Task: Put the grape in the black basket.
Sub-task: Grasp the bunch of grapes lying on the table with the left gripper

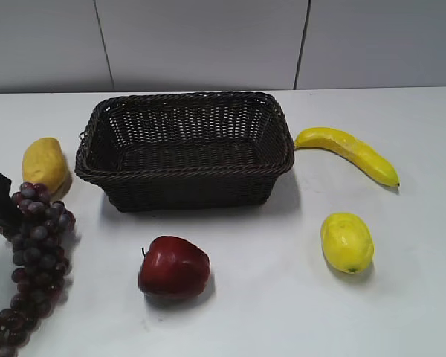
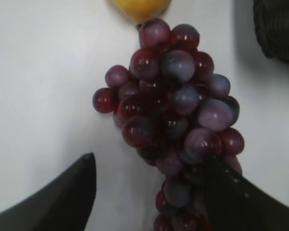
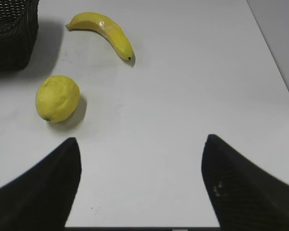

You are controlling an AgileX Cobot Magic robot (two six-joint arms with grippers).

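A: What do we have nearest us?

B: At the near left edge of the white table (image 1: 282, 312) we see the long bunch of small dark purple-red grapes (image 1: 33, 256). Our left gripper (image 2: 149, 180) is spread wide over it: the right-hand finger (image 2: 241, 202) is above the berries, the left one stands clear of them over bare table, so it has no hold on the bunch. In the exterior view only a dark piece of that gripper shows, at the left edge beside the bunch's far end.

A: And the right gripper?

B: The right gripper (image 3: 140, 185) is open wide over bare table, holding nothing.

A: Farther out?

B: A glossy red apple (image 1: 173, 266) sits near the middle, a round yellow lemon-like fruit (image 1: 347, 242) to the right. Beyond them stands the large rectangular dark woven wicker basket (image 1: 184, 186), with no fruit in it. A yellow-orange mango-like fruit (image 1: 44, 165) lies to its left, just beyond the grapes, and a curved yellow banana (image 1: 347, 152) to its right.
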